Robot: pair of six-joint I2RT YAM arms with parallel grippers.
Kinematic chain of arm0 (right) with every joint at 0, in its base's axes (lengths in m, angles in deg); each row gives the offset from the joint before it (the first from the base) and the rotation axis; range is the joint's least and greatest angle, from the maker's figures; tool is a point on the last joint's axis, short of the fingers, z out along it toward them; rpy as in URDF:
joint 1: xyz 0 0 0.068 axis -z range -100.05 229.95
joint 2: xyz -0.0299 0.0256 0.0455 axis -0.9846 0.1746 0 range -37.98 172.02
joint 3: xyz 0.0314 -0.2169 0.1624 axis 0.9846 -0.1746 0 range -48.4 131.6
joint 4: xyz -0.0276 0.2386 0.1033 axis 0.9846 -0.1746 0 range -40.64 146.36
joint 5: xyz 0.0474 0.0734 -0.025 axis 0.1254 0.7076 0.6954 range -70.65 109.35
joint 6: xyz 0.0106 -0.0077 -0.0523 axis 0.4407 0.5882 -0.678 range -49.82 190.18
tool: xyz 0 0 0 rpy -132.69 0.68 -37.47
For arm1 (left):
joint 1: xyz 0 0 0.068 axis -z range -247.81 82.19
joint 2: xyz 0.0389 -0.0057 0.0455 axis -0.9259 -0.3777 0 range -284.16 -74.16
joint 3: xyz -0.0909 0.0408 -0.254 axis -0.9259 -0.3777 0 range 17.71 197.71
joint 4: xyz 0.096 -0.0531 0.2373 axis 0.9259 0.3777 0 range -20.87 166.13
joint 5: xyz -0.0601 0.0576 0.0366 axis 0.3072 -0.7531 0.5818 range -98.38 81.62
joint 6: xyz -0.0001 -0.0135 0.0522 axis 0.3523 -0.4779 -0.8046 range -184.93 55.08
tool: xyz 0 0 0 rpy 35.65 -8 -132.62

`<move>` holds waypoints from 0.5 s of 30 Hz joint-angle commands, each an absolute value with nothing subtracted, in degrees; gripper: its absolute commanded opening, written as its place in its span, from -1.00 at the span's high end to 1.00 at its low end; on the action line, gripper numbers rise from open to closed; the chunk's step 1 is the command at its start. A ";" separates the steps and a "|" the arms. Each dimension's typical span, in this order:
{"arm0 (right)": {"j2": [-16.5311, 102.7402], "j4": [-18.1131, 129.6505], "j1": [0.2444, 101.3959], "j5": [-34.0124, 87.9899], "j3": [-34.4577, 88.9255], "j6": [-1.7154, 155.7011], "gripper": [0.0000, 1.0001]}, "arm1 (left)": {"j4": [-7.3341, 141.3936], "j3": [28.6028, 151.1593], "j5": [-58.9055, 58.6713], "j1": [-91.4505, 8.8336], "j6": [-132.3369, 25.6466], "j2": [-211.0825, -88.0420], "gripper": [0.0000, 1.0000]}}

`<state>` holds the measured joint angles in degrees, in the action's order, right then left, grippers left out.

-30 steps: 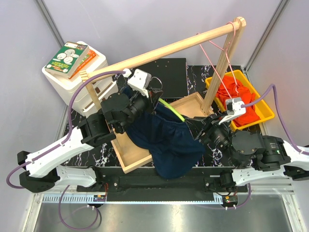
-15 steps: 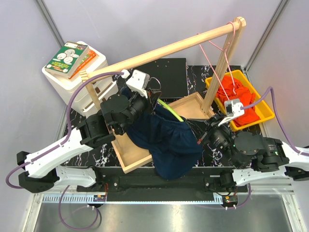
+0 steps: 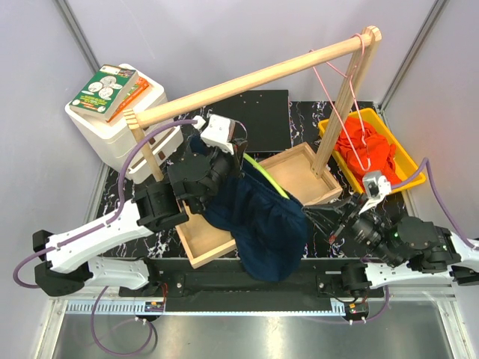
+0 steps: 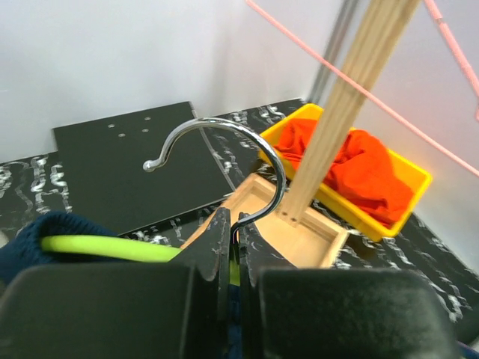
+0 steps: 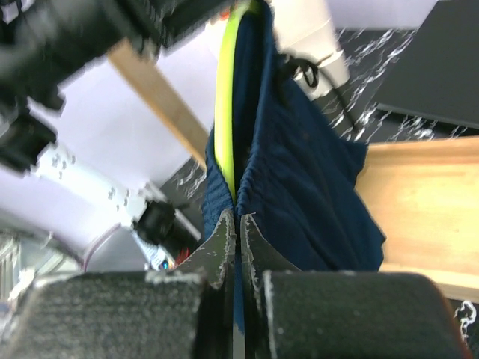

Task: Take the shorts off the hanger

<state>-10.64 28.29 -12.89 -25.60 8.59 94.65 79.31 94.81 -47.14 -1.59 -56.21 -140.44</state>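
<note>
We see left gripper point(image 4: 234, 224) pinching the hanger point(image 4: 213, 122) hook, navy shorts point(image 3: 262, 224) hanging, right gripper point(image 5: 236, 221) pressed together near waistband point(image 5: 224, 112).

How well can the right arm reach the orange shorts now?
Probably not yet: the right gripper is shut on the navy shorts. Once freed, likely yes, as the orange shorts lie in the yellow bin near that arm.

Bright, even light from above, soft shadows only. Crisp top view. Glare on chrome hanger hook point(image 4: 209, 121). Dark, blurred claw fingers point(image 4: 213, 247) along bottom of both wrist views; navy shorts point(image 5: 307, 172) sharper, upper left there washed out.
</note>
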 commanded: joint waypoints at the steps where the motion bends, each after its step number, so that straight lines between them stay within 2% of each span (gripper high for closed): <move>1: -15.64 21.21 -13.30 -14.24 2.67 95.05 1.00 | 64.31 96.99 -62.78 -3.65 -59.30 -138.49 1.00; 8: -25.13 18.92 -13.30 -10.10 -5.15 100.85 1.00 | 62.81 96.82 -63.13 -3.65 -60.62 -137.71 1.00; 15: -23.21 19.71 -13.30 -7.81 -6.91 102.17 1.00 | 59.83 94.09 -65.86 -3.74 -59.13 -135.68 1.00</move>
